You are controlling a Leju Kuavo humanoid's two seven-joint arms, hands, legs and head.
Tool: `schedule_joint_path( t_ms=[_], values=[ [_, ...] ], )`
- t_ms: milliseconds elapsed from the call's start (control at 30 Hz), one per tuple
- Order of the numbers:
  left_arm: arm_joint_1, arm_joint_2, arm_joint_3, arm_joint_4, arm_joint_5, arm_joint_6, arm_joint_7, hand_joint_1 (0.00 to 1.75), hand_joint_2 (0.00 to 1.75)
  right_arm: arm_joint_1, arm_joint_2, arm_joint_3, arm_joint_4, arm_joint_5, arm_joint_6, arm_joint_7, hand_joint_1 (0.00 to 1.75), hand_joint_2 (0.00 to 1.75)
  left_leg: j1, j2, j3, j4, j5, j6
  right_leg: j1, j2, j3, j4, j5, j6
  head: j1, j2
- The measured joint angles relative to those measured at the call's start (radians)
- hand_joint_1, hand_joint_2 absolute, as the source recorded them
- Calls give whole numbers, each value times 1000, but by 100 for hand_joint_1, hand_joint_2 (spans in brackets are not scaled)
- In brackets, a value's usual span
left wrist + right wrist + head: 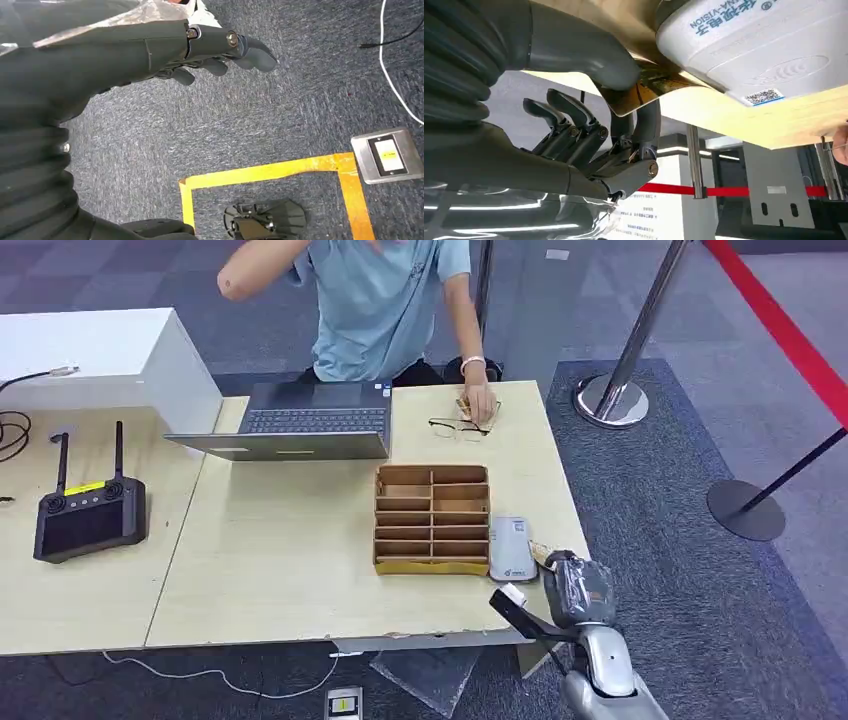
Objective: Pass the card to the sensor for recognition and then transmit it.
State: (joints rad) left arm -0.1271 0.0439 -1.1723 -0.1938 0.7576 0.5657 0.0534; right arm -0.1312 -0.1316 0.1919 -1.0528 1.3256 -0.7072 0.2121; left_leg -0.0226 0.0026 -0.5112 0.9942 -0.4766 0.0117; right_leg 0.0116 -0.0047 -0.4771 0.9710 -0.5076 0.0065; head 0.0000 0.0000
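Right hand [624, 130] pinching gold card [644, 90] between thumb and finger, held against white card reader [513, 548] at table [290, 540] edge for recognition; left hand [200, 47] hanging, fingers apart, holding nothing.

Floor: dark grey carpet [650, 500], with yellow tape [270, 172] and a metal floor socket [387, 155].
Furniture: two light wooden desks [280, 540] side by side; white box [100, 355] at the far left corner.
Barrier: chrome stanchions [625, 380], red belt [790, 335].
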Motion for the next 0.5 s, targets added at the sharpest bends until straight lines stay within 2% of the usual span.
schedule_joint_path(
  t_ms=[167,367,500],
  values=[
    [0,0,-11,0,-1,-2,-2,0,175,-9,9,-96,-60,-15,0,-86,175,175,0,0,0,0,0,0,0,0,0,0,0,0,0,0],
    [0,0,-16,0,-1,-2,-2,0,175,-16,29,-199,-112,-23,0,-115,175,175,0,0,-1,0,0,0,0,0,0,0,0,0,0,0],
    [0,0,-20,0,0,-2,-6,0,175,-22,51,-266,-160,-32,0,-185,175,175,0,0,-1,0,0,0,0,0,0,0,0,0,0,0]
  ],
)
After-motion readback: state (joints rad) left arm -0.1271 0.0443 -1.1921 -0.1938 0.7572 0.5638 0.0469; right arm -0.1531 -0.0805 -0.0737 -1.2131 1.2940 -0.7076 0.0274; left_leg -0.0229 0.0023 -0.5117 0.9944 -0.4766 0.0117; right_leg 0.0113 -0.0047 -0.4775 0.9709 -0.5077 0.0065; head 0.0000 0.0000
